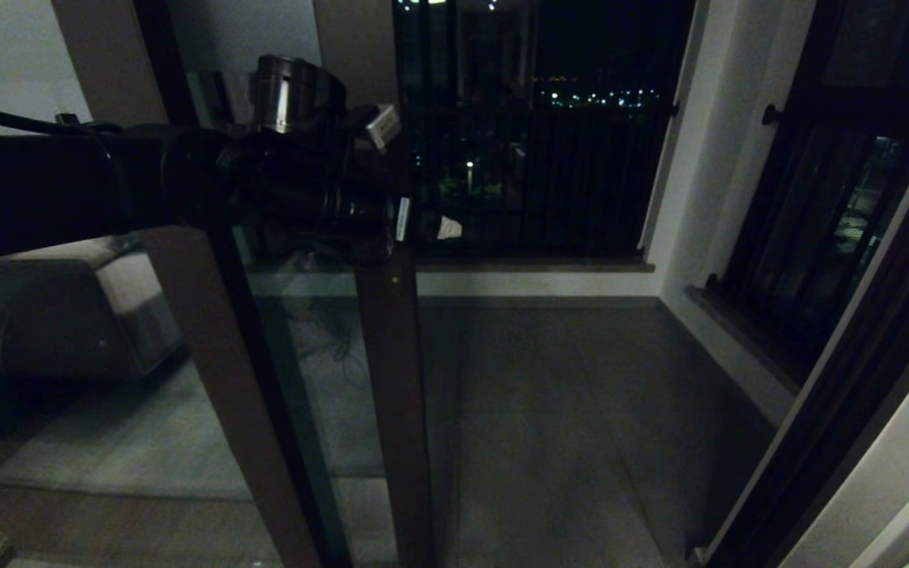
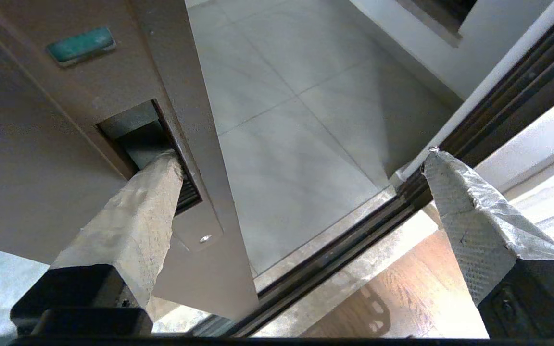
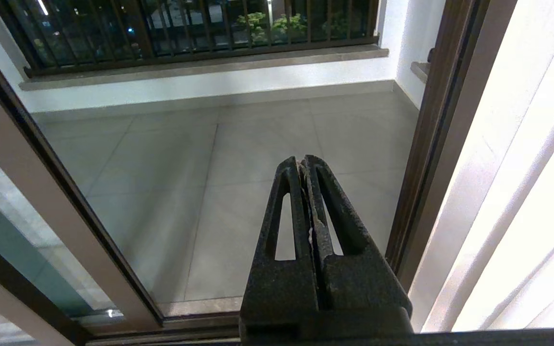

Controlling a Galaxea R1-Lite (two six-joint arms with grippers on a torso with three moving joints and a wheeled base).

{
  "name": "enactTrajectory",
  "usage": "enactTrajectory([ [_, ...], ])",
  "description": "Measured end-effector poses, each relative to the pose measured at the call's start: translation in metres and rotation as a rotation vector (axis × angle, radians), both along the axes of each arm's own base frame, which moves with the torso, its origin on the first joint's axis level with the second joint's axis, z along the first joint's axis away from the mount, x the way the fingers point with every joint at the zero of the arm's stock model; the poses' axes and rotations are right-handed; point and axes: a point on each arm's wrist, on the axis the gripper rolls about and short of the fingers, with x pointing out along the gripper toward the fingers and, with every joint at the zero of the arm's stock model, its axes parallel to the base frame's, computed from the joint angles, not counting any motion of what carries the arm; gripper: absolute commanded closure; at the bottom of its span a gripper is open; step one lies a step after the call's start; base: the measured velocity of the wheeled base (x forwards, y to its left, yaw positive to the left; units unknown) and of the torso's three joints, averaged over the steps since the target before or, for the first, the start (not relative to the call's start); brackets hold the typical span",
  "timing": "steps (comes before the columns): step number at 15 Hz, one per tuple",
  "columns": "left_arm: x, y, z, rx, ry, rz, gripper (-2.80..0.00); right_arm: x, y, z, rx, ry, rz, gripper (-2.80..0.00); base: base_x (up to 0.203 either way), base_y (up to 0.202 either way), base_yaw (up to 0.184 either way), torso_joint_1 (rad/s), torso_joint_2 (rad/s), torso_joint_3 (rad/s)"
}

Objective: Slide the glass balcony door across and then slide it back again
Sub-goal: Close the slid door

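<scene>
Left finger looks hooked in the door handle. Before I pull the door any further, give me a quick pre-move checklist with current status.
1. Finger of the left gripper seated in the door's recessed handle: ok, tip is inside the recess.
2. Left gripper open, other finger clear of the frame: ok.
3. Floor track free of obstacles: ok in the visible stretch; the rest cannot tell.
4. Right gripper shut and away from the door's path: ok, it points at the balcony floor through the opening.
5. How far the door can still travel: cannot tell.
</scene>
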Motion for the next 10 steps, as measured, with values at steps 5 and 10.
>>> enactTrajectory([
  [5,0.0,-0.012,-0.001,0.0,-0.002,-0.019,-2.8,0.0,0.0,0.0,0.0,0.0,0.0,0.0,0.0,0.0,0.0,0.0,0.0,0.0],
  [10,-0.001,-0.024,-0.004,0.0,-0.003,-0.041,-2.8,0.0,0.0,0.0,0.0,0.0,0.0,0.0,0.0,0.0,0.0,0.0,0.0,0.0],
])
